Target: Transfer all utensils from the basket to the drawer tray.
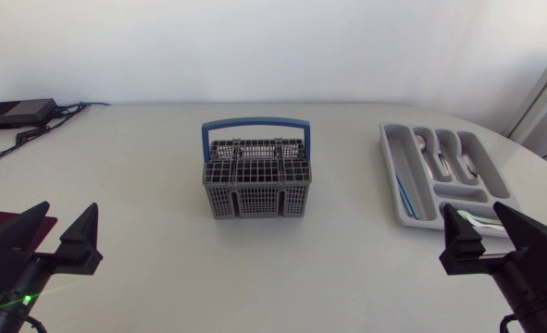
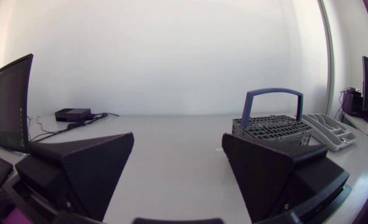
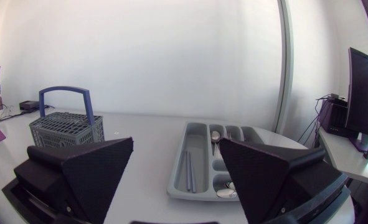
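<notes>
Grey plastic with a gridded top and an upright blue handle, the basket (image 1: 255, 180) stands on the white table (image 1: 162, 157). The grid hides its inside, so I cannot tell whether any utensil is in it.

The tray (image 1: 491, 171) lies flat, well to the right of the basket and apart from it, its long compartments running away from the arms. In the compartments further from the basket lie metal spoons (image 1: 440, 157), bowls pointing to the far side. In the long compartment nearest the basket lie two thin blue sticks (image 1: 404, 194), side by side along its length. The tray's end compartment, on the arms' side, holds something pale that is partly hidden by the right arm; what it is cannot be made out.

The left gripper (image 1: 67, 211) hangs near and to the left of the basket, well apart from it, and points toward the far side of the table. Its fingers stand wide apart with only bare table between them. In its own wrist view the basket shows ahead of it, past one finger.

The right gripper (image 1: 474, 211) hangs near and to the right of the basket, just over the tray's near end. Its fingers are also spread wide and hold nothing.

A black box (image 1: 16, 113) with cables (image 1: 42, 129) sits far behind and to the left of the basket.
</notes>
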